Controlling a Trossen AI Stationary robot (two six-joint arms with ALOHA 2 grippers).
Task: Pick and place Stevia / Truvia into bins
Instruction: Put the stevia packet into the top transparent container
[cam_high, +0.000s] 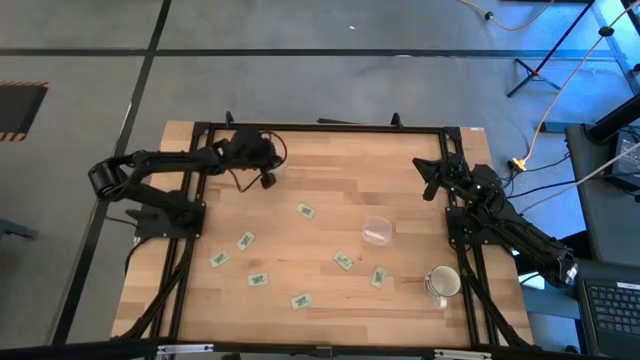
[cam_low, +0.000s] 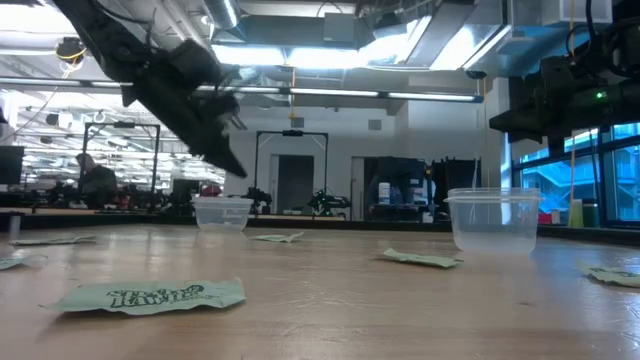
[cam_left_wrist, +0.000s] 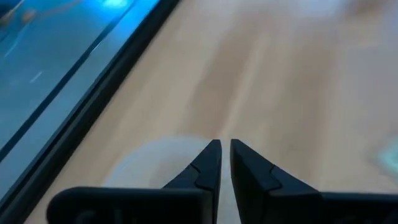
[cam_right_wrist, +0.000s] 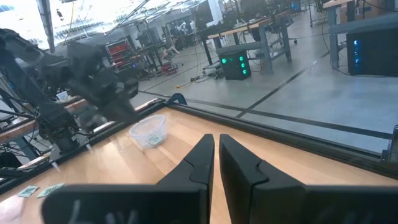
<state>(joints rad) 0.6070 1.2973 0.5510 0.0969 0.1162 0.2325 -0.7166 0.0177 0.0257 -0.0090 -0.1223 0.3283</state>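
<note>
Your green packets (cam_high: 305, 211) lie flat and scattered over the middle and near half of the surface (cam_high: 330, 165), their long axes pointing every way; seven show from above. The one nearest the low camera (cam_low: 150, 295) lies crosswise, its dark print blurred but partly readable. One clear cup (cam_high: 377, 230) stands right of centre; the other (cam_low: 222, 212) sits just left of centre, beneath the left gripper (cam_left_wrist: 224, 147), whose fingers stand a narrow slit apart, holding nothing. At about four o'clock a white mug (cam_high: 442, 284) stands near two packets. The right gripper (cam_right_wrist: 216, 140) waits raised at the far right, fingers almost together, empty.
</note>
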